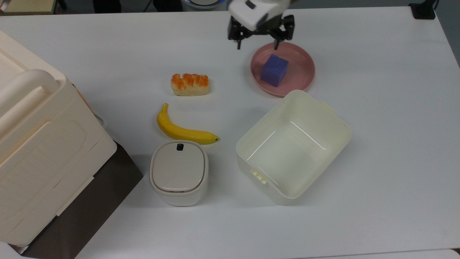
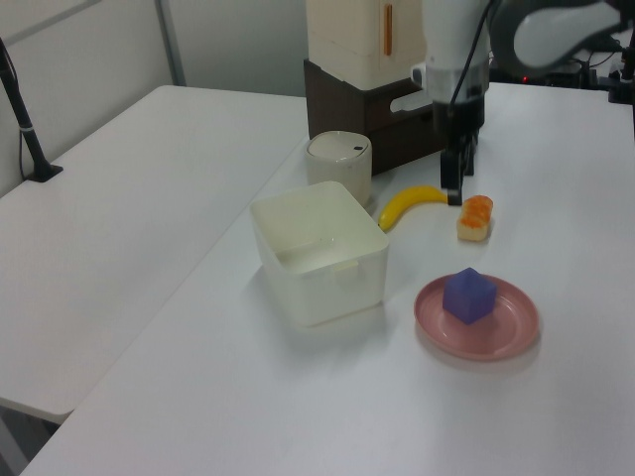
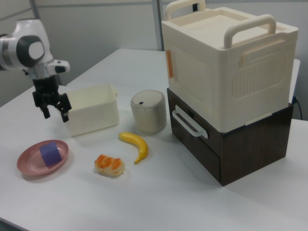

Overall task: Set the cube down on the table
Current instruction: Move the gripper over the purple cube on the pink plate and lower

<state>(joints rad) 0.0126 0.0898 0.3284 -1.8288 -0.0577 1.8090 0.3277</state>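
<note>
One robot arm works over a large white table (image 1: 377, 126), and its gripper (image 1: 258, 46) hangs in the air with its two black fingers spread wide apart and holding nothing. The cube (image 1: 274, 70), a small purple-blue block, sits on a round pink plate (image 1: 303, 68) toward the far side of the top view, so it is not yet on the tabletop itself.

The relation that matters most: in the top view the cube lies just nearer than the gripper and slightly to the top view's right of it. The right view shows the gripper (image 3: 52, 108) raised well above the plate (image 3: 29, 161), with the cube (image 3: 49, 153) below it. Judged from this, the arm would need to shift a little over the cube and then descend. The cube has no long axis; it sits turned at a slight angle on the plate, so the fingers would likely need to line up with two opposite flat faces.

Just nearer than the plate, its rim close to the plate's edge, stands an open cream bin (image 1: 294, 147). To the top view's left lie a piece of bread (image 1: 189, 84) with an orange top and a banana (image 1: 183, 129), well apart from the cube. A small lidded container (image 1: 178, 172) sits near the banana.

No brand names, labels or readable writing appear on anything.
</note>
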